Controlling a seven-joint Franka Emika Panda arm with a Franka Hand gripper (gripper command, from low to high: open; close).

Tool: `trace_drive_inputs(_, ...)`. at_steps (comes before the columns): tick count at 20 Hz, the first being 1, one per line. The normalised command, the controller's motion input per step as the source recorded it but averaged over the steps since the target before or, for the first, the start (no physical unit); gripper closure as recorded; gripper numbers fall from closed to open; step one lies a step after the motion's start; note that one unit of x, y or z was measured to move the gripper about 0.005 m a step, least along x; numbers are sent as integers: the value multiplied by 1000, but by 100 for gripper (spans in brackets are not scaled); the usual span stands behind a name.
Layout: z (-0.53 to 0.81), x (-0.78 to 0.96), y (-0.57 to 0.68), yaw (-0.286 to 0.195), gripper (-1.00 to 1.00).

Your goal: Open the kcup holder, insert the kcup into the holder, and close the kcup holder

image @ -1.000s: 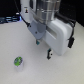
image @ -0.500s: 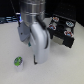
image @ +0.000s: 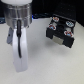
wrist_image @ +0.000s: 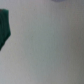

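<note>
The kcup holder (image: 61, 31) is a black box at the exterior view's upper right, and its drawer is open. My gripper (image: 19, 66) is at the low end of the white arm on the exterior view's left, far from the holder. Its fingers are too blurred to show whether they are open or shut. The kcup does not show in the exterior view, because the arm covers the spot where it lay. In the wrist view a blurred dark green shape (wrist_image: 4, 27) sits at the picture's edge; I cannot tell if it is the kcup.
The holder stands on a pale grey table (image: 55, 65). Small whitish and reddish kcup lids show in the holder's open drawer. A dark background runs along the far edge.
The arm has moved toward the exterior view's left and down. It now covers the spot where the green kcup showed before. The holder has not moved.
</note>
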Motion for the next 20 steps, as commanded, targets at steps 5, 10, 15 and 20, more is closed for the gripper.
trace_drive_inputs(5,-174,258,-304,-159,-100)
trace_drive_inputs(10,-154,165,-253,-136,-100)
trace_drive_inputs(15,-104,69,-255,-104,-100)
trace_drive_inputs(20,-75,-17,-208,-81,-100)
